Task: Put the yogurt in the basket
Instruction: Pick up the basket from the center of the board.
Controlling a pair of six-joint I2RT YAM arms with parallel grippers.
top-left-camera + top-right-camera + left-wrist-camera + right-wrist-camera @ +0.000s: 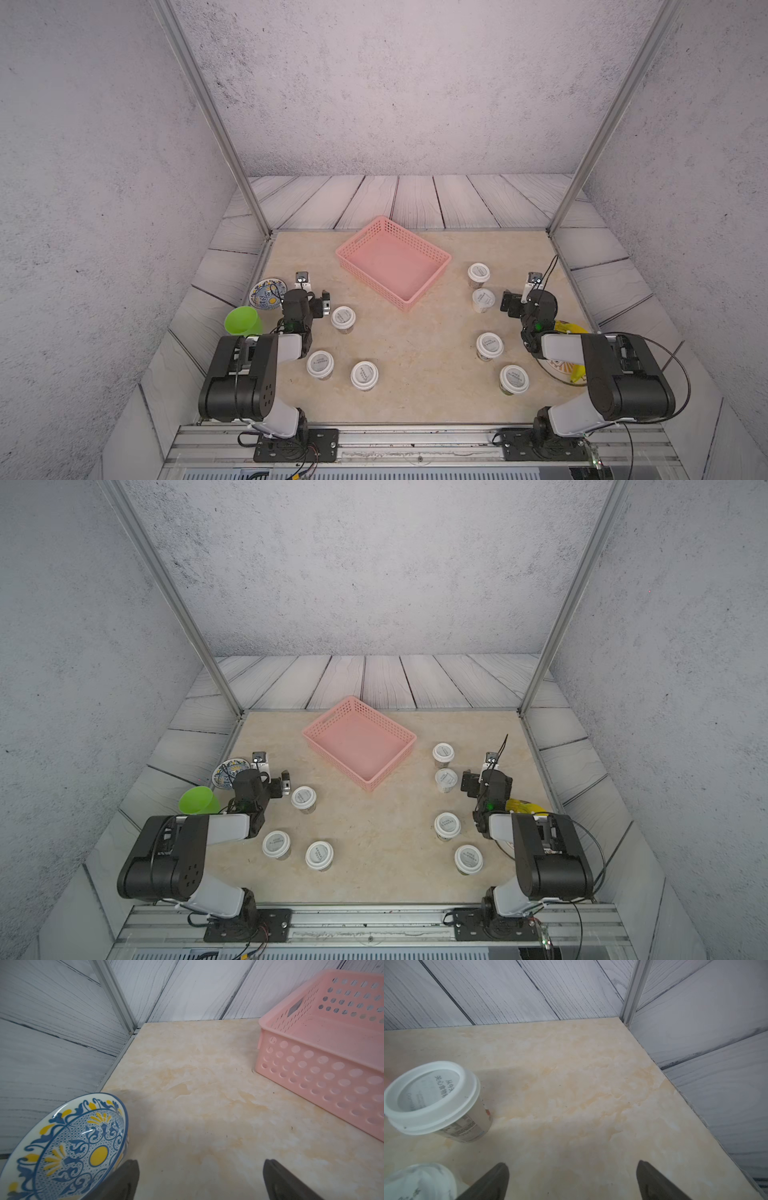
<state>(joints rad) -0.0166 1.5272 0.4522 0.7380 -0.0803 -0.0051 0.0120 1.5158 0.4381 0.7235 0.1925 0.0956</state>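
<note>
Several yogurt cups with white lids stand on the beige tabletop: three near my left arm, the nearest point(343, 318) point(303, 798), and several in a column by my right arm, one point(483, 299) point(431, 1097) close beside it. The pink basket point(392, 266) point(359, 744) point(324, 1028) lies empty at the back centre. My left gripper point(314, 296) point(200, 1169) is open over bare table, between a patterned plate and the basket. Over bare table too, my right gripper point(519, 293) point(572, 1167) stands open, with yogurt cups just beside it.
A blue and yellow patterned plate point(268, 293) point(68, 1147) and a bright green cup point(243, 320) sit at the left edge. A banana point(571, 328) on a plate lies under my right arm. Metal frame posts point(257, 208) and wood-look walls ring the table.
</note>
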